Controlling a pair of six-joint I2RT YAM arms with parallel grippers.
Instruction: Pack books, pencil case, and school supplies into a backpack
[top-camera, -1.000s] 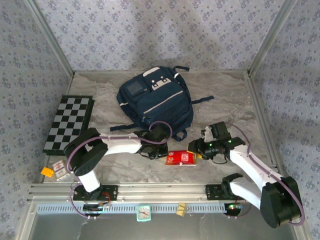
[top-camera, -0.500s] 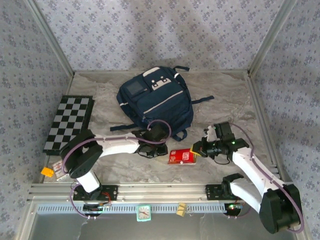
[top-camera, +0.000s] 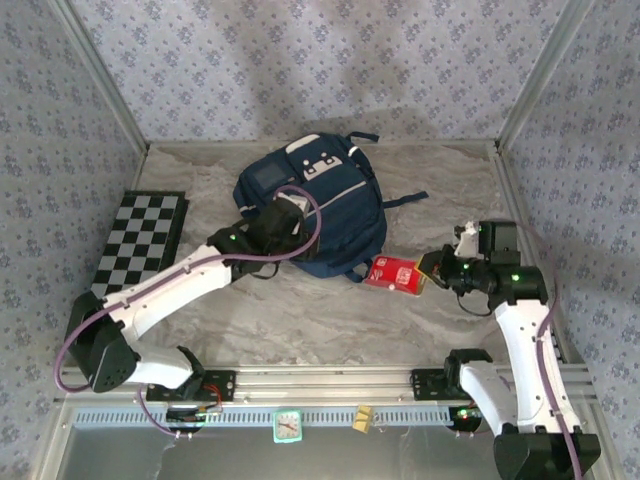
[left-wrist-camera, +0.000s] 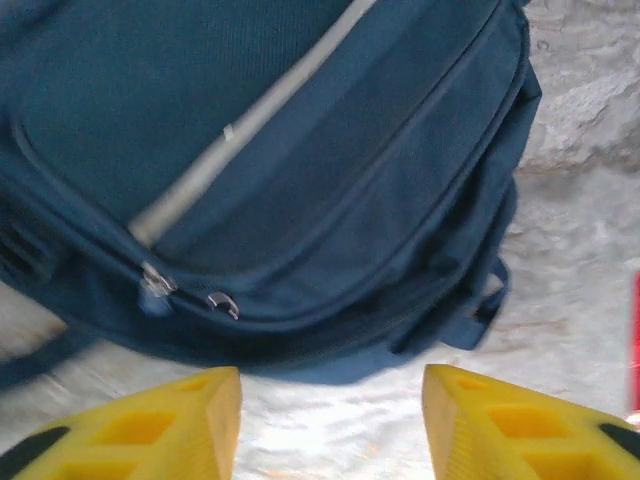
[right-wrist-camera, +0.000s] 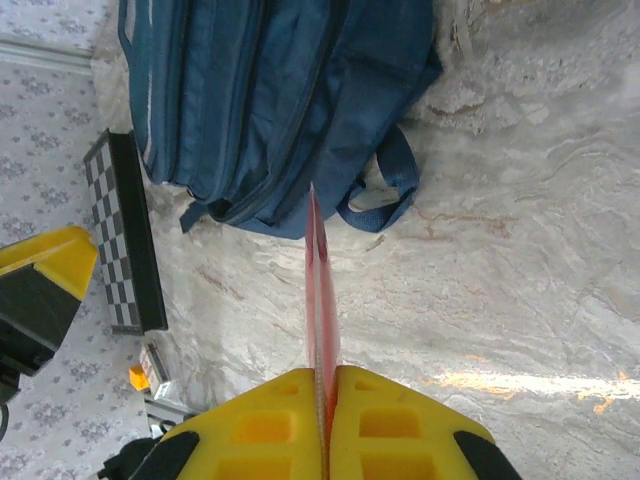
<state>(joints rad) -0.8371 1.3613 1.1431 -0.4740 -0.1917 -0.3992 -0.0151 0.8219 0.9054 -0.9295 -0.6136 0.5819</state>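
The navy backpack (top-camera: 325, 200) lies at the back middle of the table, zips shut on the side facing the left wrist camera (left-wrist-camera: 300, 150). My left gripper (top-camera: 272, 228) hovers at its left front edge, open and holding nothing (left-wrist-camera: 332, 390). A small red packet of school supplies (top-camera: 393, 274) hangs above the table just right of the backpack's lower corner. My right gripper (top-camera: 432, 270) is shut on one end of it. In the right wrist view the packet (right-wrist-camera: 322, 290) stands edge-on between the closed gripper (right-wrist-camera: 326, 385), pointing at the backpack (right-wrist-camera: 270, 90). The books and the pencil case are out of view.
A black-and-white chessboard (top-camera: 135, 245) lies along the left wall, also seen in the right wrist view (right-wrist-camera: 125, 230). A small clock (top-camera: 288, 425) and a yellow tag (top-camera: 363, 418) sit on the front rail. Patterned walls close in the table on three sides.
My right gripper shut on the red packet and carried it up and right toward the backpack's corner. My left arm swung back and left to the backpack and its jaws opened.
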